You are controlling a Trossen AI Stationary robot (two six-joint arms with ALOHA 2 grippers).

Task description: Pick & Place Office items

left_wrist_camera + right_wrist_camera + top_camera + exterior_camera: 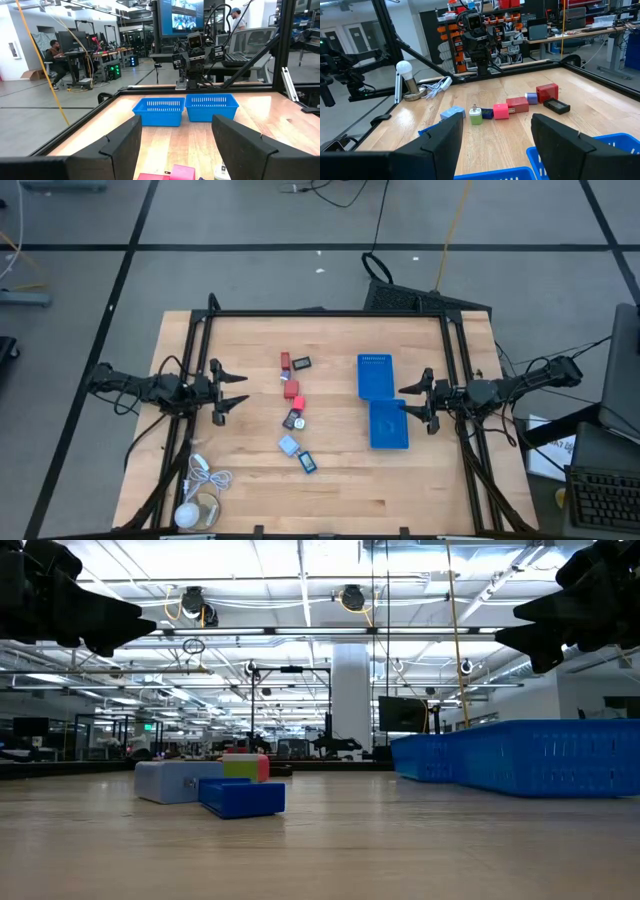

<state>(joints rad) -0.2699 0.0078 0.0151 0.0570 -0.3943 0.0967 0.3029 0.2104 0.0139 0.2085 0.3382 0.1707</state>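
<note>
Two blue trays (381, 400) sit on the wooden table (250, 480) (workshop beyond); both arms' jaws gape, empty.

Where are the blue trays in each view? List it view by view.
High view: blue trays right of centre.
Low view: blue trays at right.
Left wrist view: blue trays centre.
Right wrist view: blue trays along bottom edge.
Landmark: office items, in all four views.
</note>
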